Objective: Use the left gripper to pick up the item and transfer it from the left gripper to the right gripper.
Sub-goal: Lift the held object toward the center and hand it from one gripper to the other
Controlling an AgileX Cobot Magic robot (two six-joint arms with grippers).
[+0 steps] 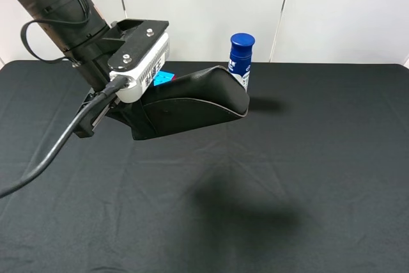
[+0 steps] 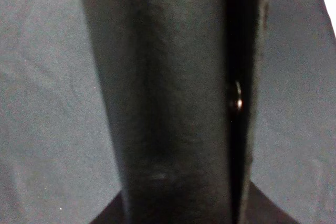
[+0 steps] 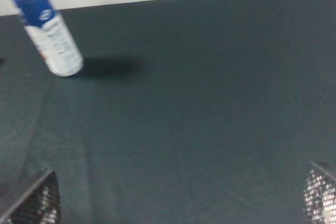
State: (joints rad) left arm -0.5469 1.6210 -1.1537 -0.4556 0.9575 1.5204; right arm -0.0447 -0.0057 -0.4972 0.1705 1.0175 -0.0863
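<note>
Clamping the pouch (image 1: 192, 103) by one end in the left gripper (image 1: 112, 112), shut on it, and holding it aloft, clear of the table (image 1: 319, 158). Jutting sideways toward the bottle (image 1: 241, 59) and covering its lower part in the high view, with the cube (image 1: 163, 77) peeking out behind. Sagging hardly at all along the free length, so probably being light and soft yet keeping some body. Showing a matte, leather-like face in the left wrist view (image 2: 168, 103), likely giving fair friction and not being fragile. Hovering the right gripper (image 3: 178, 205) high over the table, spread wide and holding nothing. Judging the free far end the best hold: pinching across the flat faces, well away from the left gripper, rather than nipping a thin edge and risking a twist.
</note>
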